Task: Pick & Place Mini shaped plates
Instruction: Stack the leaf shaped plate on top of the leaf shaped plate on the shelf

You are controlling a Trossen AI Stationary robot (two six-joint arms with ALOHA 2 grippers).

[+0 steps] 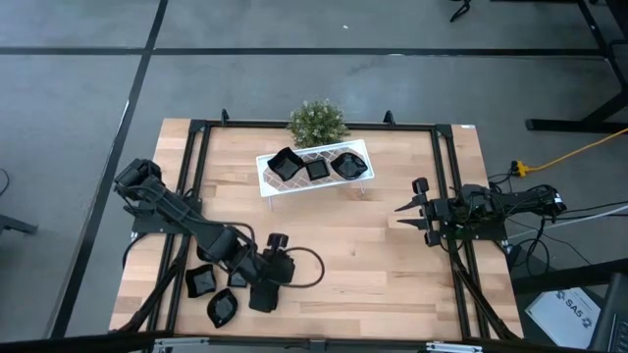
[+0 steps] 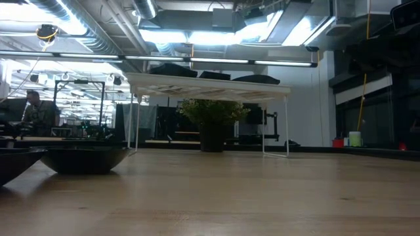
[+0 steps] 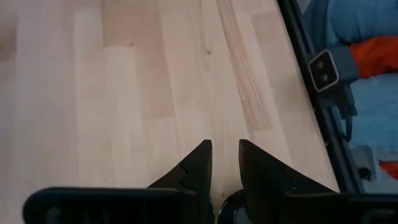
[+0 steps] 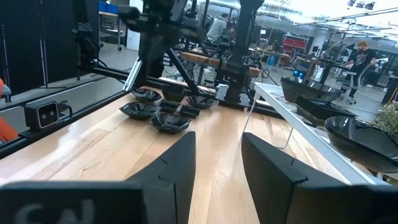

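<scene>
Table [image 1: 334, 245] is holding a white rack [image 1: 267, 182] at twelve o'clock, lying crosswise, long side running nine to three, carrying three black plates [image 1: 316, 167] in a row. More plates [image 1: 202, 281] are clustering at seven o'clock. Left gripper [image 1: 265, 294] is hanging well above the table to their right, fingers [image 3: 193, 168] slightly apart, pinching nothing visible. Right gripper [image 1: 404, 216] is waiting at three o'clock, fingers spread, pointing toward nine.

Three mini shaped plates [image 1: 317, 166] on one white rack [image 1: 267, 180] (several more near the left arm), one plant [image 1: 317, 121]
</scene>
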